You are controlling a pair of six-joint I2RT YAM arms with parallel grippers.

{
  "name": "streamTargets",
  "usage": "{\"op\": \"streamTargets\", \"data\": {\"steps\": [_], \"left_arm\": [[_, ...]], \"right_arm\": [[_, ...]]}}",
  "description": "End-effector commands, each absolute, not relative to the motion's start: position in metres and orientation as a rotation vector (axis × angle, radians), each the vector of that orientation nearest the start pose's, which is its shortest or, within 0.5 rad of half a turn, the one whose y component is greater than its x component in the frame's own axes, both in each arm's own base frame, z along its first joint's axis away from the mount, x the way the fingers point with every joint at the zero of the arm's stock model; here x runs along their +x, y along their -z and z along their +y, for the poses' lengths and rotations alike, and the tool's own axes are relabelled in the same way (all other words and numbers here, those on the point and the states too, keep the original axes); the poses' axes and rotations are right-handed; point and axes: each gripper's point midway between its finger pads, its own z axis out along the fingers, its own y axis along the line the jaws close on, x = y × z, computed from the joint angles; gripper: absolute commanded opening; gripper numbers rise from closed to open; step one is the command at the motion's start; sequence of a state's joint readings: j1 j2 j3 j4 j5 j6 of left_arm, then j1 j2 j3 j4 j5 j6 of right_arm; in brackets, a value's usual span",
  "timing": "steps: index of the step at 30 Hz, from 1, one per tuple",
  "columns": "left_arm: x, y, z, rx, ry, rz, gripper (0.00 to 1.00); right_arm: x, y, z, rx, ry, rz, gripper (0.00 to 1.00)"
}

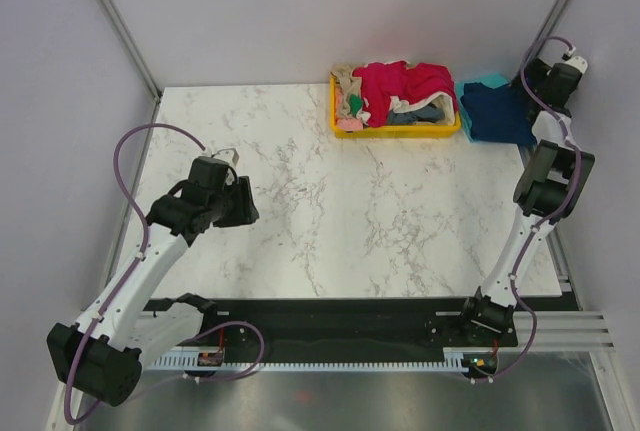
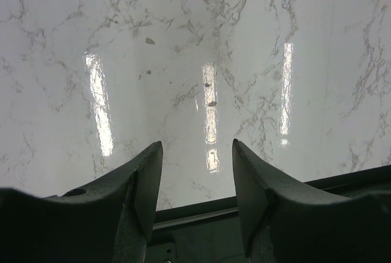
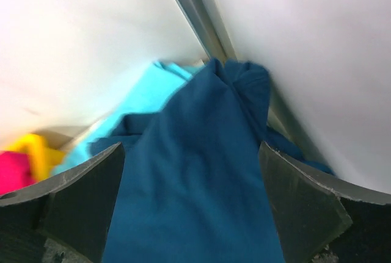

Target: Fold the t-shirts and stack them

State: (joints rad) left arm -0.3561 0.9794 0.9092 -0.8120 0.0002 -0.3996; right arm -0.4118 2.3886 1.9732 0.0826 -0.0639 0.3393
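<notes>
- The dark blue t-shirt (image 1: 497, 111) lies at the far right corner of my counter. It is spread roughly square, with its far end rumpled into a bunch.
- A turquoise t-shirt (image 1: 487, 80) lies under it, and I see only strips of it along the far and left sides.
- A crimson-pink t-shirt (image 1: 405, 83) sits crumpled on top of a heap at the far edge, right of middle, just beside the blue one.
- A beige t-shirt (image 1: 347, 86) is wadded at the heap's left end. Pale, green and grey-blue cloth shows beneath, too tangled for me to tell apart.
</notes>
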Motion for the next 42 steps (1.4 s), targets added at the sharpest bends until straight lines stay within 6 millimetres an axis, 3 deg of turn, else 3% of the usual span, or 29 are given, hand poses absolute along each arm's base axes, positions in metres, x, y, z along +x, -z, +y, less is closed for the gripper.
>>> {"op": "streamTargets", "data": {"steps": [1, 5, 9, 10, 12, 14, 17, 19, 20, 22, 23, 25, 26, 27, 29, 32, 34, 35, 36, 37, 38, 39, 41, 42], "left_arm": [[0.235, -0.164, -0.102, -0.056, 0.320, 2.439, 0.56], [0.234, -0.165, -0.102, -0.055, 0.324, 2.435, 0.56], [0.234, -0.166, -0.102, -0.055, 0.327, 2.432, 0.56], [0.234, -0.167, -0.102, -0.055, 0.328, 2.429, 0.56], [0.234, -0.166, -0.102, -0.055, 0.327, 2.431, 0.56], [0.234, -0.166, -0.101, -0.056, 0.324, 2.429, 0.56], [0.235, -0.166, -0.100, -0.059, 0.317, 2.429, 0.56], [0.235, -0.166, -0.100, -0.060, 0.317, 2.430, 0.56], [0.235, -0.166, -0.101, -0.058, 0.318, 2.429, 0.56], [0.235, -0.165, -0.100, -0.060, 0.316, 2.433, 0.56], [0.235, -0.164, -0.101, -0.059, 0.316, 2.437, 0.56], [0.236, -0.163, -0.100, -0.065, 0.313, 2.441, 0.56], [0.236, -0.163, -0.100, -0.066, 0.314, 2.441, 0.56], [0.236, -0.163, -0.099, -0.069, 0.314, 2.441, 0.56], [0.237, -0.162, -0.099, -0.072, 0.313, 2.446, 0.56], [0.237, -0.162, -0.098, -0.074, 0.310, 2.448, 0.56], [0.237, -0.162, -0.098, -0.076, 0.310, 2.445, 0.56], [0.237, -0.163, -0.097, -0.079, 0.306, 2.443, 0.56], [0.237, -0.163, -0.097, -0.079, 0.310, 2.443, 0.56], [0.237, -0.163, -0.097, -0.081, 0.307, 2.443, 0.56], [0.237, -0.163, -0.097, -0.079, 0.308, 2.443, 0.56], [0.237, -0.162, -0.097, -0.079, 0.309, 2.445, 0.56], [0.237, -0.162, -0.098, -0.075, 0.311, 2.447, 0.56], [0.238, -0.161, -0.098, -0.078, 0.311, 2.450, 0.56]], "right_arm": [[0.618, -0.221, -0.254, 0.646, -0.002, 1.643, 0.98], [0.606, -0.194, -0.224, 0.655, -0.035, 1.754, 0.98], [0.617, -0.165, -0.176, 0.599, -0.118, 1.866, 0.98], [0.618, -0.147, -0.168, 0.601, -0.141, 1.914, 0.98], [0.627, -0.145, -0.155, 0.600, -0.175, 1.931, 0.94], [0.626, -0.123, -0.147, 0.633, -0.195, 1.992, 0.88], [0.627, -0.106, -0.139, 0.671, -0.221, 2.013, 0.79], [0.639, -0.104, -0.129, 0.646, -0.242, 2.009, 0.76], [0.642, -0.086, -0.125, 0.645, -0.257, 2.040, 0.74], [0.660, -0.097, -0.120, 0.618, -0.289, 2.003, 0.74], [0.669, -0.082, -0.118, 0.618, -0.314, 2.001, 0.73], [0.695, -0.109, -0.112, 0.560, -0.392, 1.887, 0.73], [0.703, -0.093, -0.109, 0.561, -0.423, 1.880, 0.72], [0.714, -0.111, -0.106, 0.531, -0.470, 1.827, 0.71], [0.732, -0.121, -0.096, 0.511, -0.598, 1.703, 0.69], [0.740, -0.152, -0.079, 0.461, -0.760, 1.566, 0.68], [0.738, -0.168, -0.072, 0.413, -0.776, 1.548, 0.70], [0.732, -0.206, -0.070, 0.361, -0.757, 1.504, 0.72], [0.726, -0.193, -0.071, 0.351, -0.713, 1.541, 0.73], [0.720, -0.201, -0.073, 0.334, -0.675, 1.541, 0.75], [0.711, -0.242, -0.078, 0.316, -0.618, 1.495, 0.78], [0.703, -0.229, -0.080, 0.335, -0.584, 1.537, 0.79], [0.689, -0.246, -0.090, 0.324, -0.464, 1.582, 0.82], [0.683, -0.240, -0.091, 0.325, -0.437, 1.616, 0.82]]}}
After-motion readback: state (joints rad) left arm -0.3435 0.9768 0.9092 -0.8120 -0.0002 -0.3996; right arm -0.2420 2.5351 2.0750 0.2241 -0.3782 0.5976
